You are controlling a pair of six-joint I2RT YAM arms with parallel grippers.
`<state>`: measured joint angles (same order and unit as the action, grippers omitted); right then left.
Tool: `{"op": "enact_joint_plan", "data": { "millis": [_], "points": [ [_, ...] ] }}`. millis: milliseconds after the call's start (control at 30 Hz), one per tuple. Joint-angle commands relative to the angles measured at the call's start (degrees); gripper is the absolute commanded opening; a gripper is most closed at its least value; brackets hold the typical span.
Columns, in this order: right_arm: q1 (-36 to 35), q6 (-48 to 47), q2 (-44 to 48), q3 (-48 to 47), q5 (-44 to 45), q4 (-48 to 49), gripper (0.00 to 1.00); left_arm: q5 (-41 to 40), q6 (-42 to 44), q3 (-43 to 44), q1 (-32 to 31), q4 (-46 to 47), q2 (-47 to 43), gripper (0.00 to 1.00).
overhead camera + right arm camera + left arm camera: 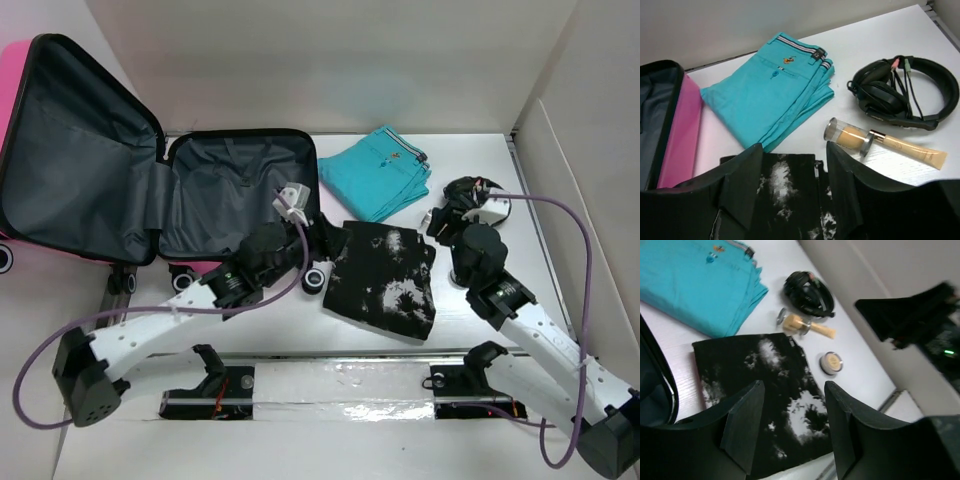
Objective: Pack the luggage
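The pink luggage (60,70) lies open at the left, its dark grey lined base (235,190) facing up and its lid raised. A black-and-white patterned garment (385,280) lies folded on the table just right of it. My left gripper (325,240) hovers over the garment's left edge, and in the left wrist view it stands open (794,390) with only the garment (785,390) beneath. My right gripper (440,218) hangs over the garment's far right corner, open (794,150) and holding nothing. Folded teal shorts (770,95) lie behind the garment.
Black headphones (905,92), a beige tube with a clear cap (880,142) and a small round jar (831,362) lie at the right. White walls enclose the table at the back and right (580,160). A luggage wheel (318,278) sits by the garment.
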<state>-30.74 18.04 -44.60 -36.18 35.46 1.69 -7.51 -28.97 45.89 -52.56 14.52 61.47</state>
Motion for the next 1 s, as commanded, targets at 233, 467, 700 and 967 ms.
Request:
{"op": "enact_joint_plan", "data": {
  "millis": [233,467,700,967],
  "points": [
    [17.1,5.3,-3.4,-2.3,-12.3,1.5,0.0,8.1,5.8,9.6,-2.2,-16.7,-14.2,0.16],
    [30.7,9.1,-13.8,-6.3,-14.0,0.8,0.09,-2.7,12.4,10.9,-2.2,-27.0,-17.0,0.0],
    [44.4,16.6,-27.3,-12.1,-21.0,5.0,0.84,-5.8,17.3,7.3,-2.2,-26.7,-21.6,0.27],
    [53.6,21.3,-45.9,-23.1,-26.7,1.6,0.66,-2.1,16.4,4.1,-2.2,-24.3,-26.3,0.42]
  ]
}}
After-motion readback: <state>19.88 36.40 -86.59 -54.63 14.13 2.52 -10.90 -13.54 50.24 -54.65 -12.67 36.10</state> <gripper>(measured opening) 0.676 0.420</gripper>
